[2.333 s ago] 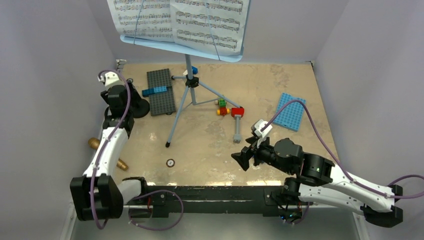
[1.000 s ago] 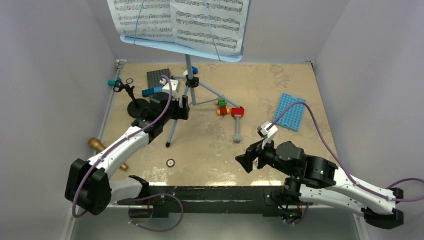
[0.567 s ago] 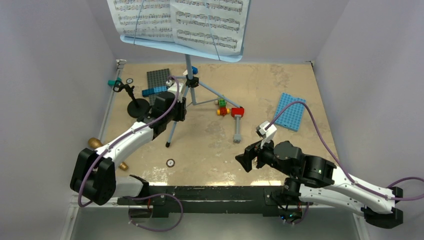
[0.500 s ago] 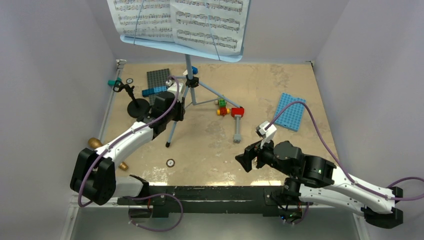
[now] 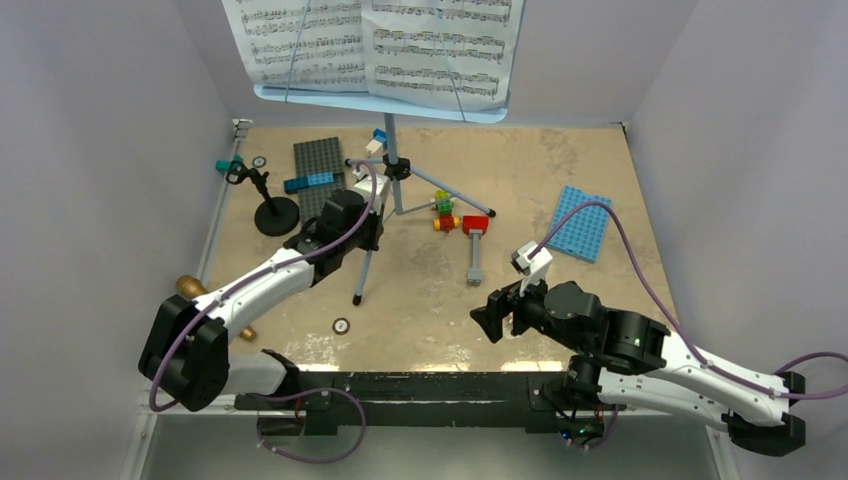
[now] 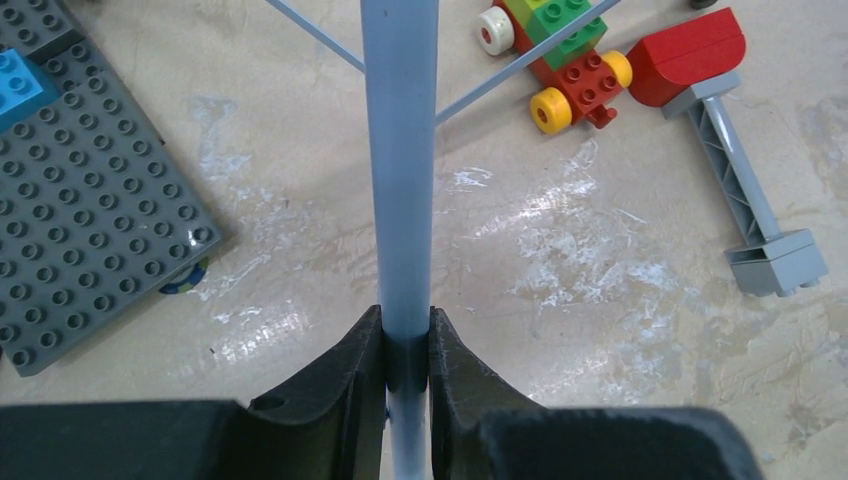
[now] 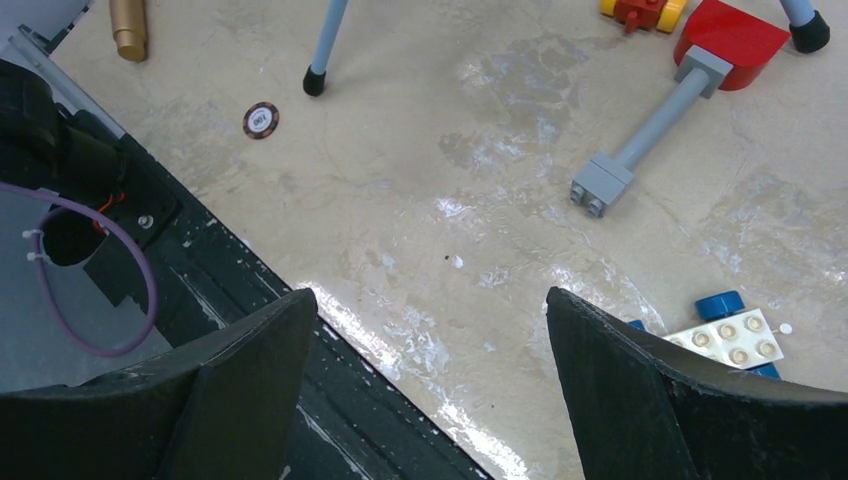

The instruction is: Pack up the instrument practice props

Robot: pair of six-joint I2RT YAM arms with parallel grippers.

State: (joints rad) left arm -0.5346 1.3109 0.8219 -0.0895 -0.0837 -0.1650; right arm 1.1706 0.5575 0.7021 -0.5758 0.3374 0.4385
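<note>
One leg of the light-blue music stand is now pinched between the nearly closed fingers of the left gripper. The stand, sheet-music pages still on it, is found shifted rightward on the table against half a second earlier. Its removal is judged begun, with nothing yet packed; the right gripper is held wide apart and empty near the front edge.
</note>
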